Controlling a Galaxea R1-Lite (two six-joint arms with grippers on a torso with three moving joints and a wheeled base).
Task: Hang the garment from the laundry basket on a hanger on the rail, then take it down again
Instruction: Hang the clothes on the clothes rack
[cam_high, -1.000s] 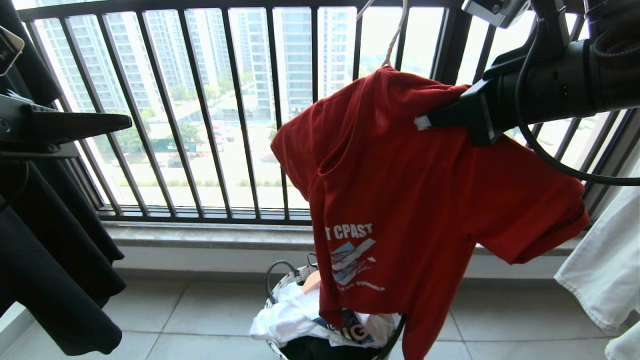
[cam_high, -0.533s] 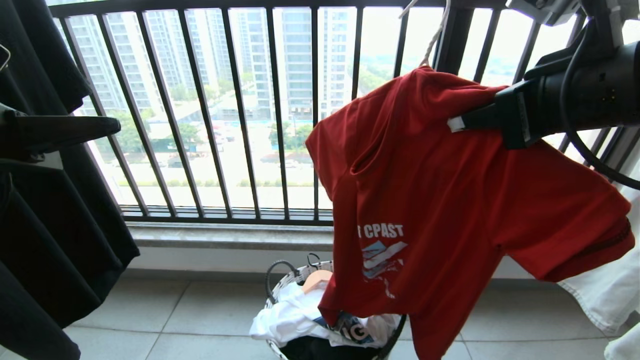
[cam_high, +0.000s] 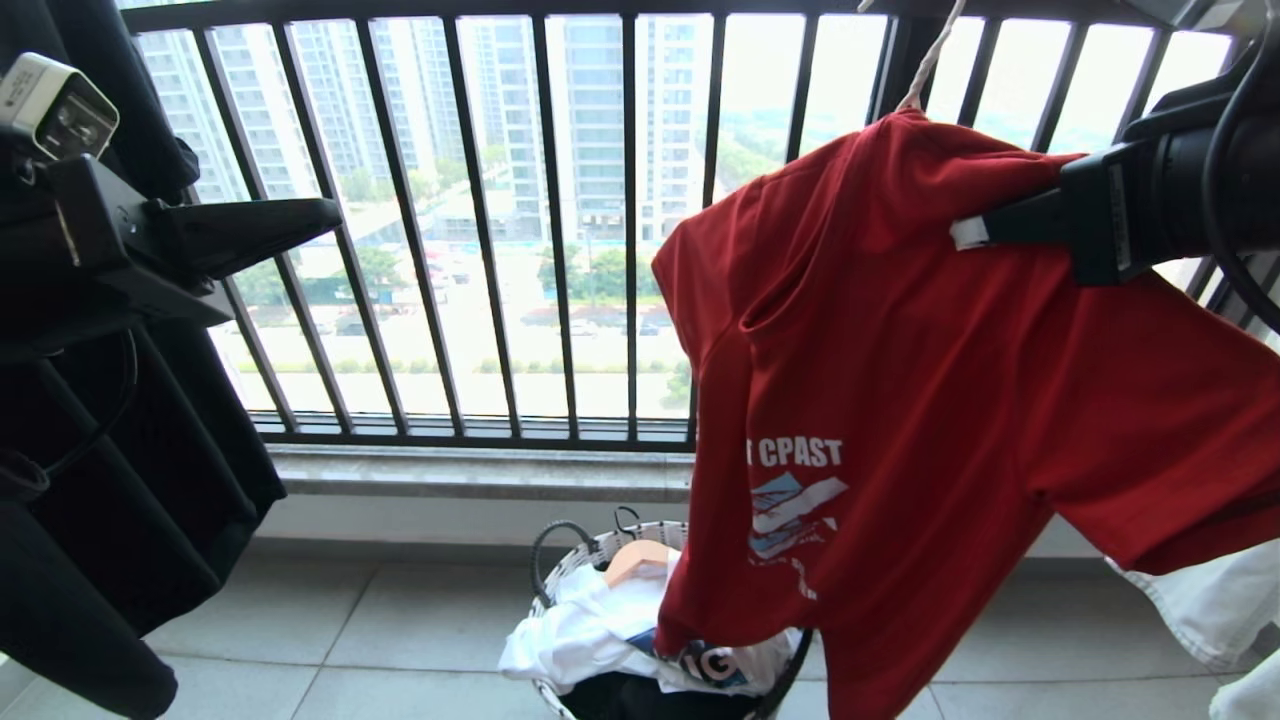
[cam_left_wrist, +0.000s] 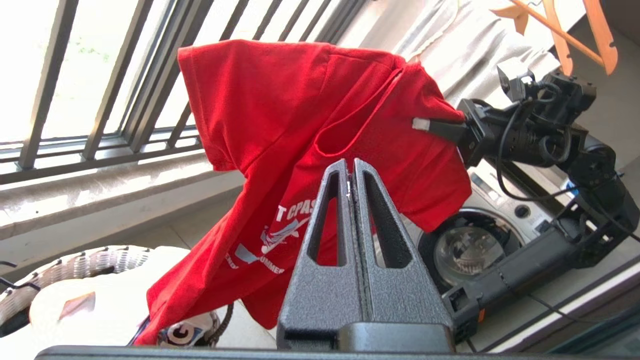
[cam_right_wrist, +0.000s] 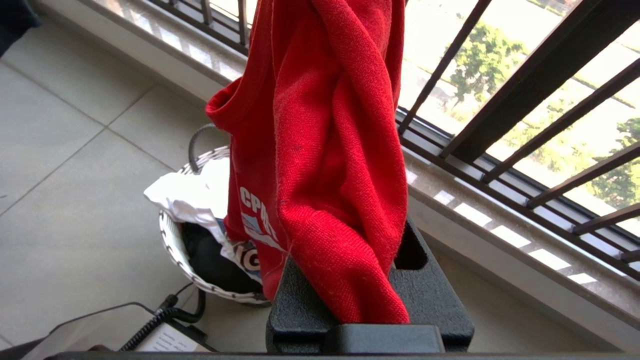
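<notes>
Hanging high on the robot's right, the garment (cam_high: 930, 400) is draped over the hanger (cam_high: 925, 65), whose pale hook stem runs up out of the top of the head view. No rail shows in any view, so whether the hook is on it I cannot tell.

- Right gripper (cam_high: 968, 232): clamped on the shirt's shoulder, fingers pinched on a fold of red cloth; the right wrist view shows fabric bunched between the jaws. Judgement: the grip sits at the shoulder because the hanger arm lies under it there, so shirt and hanger can be carried as one.
- Shirt hangs crooked, the gripped shoulder high, the other side drooping, the collar sagging open. Its lower hem just reaches the laundry basket (cam_high: 570, 570) and seems to brush the clothes on top.
- Left gripper (cam_high: 335, 212): fingers pressed together, holding nothing, held out level on the robot's left in front of the black T-shirt (cam_high: 110, 500), well apart from the red shirt. Judgement: standing by.

Containers:
- Basket on the tiled floor below the barred window: holds crumpled white cloth (cam_high: 580, 630), a dark item beneath, and a printed piece with large letters (cam_high: 715, 662). A tan wooden hanger end (cam_high: 640, 555) pokes out.
- Pale garment (cam_high: 1215, 600) hangs at far right.
</notes>
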